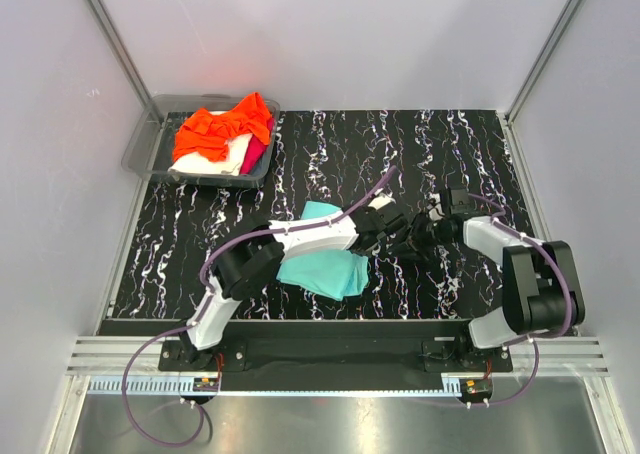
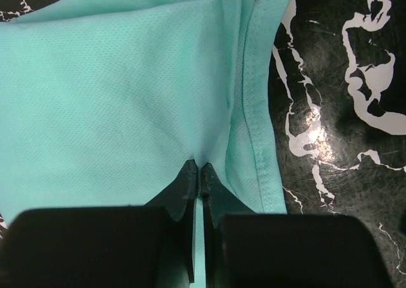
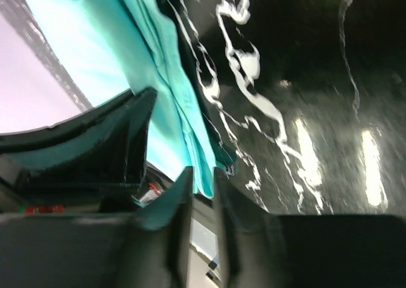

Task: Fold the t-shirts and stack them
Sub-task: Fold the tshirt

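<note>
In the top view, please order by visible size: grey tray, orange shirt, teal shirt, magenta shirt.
1. grey tray
2. orange shirt and teal shirt: alike, teal partly under left arm
3. magenta shirt

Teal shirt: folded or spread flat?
Partly folded. On the teal shirt one layer lies doubled over another, the hem showing beside it; the left gripper pinches it.
</note>
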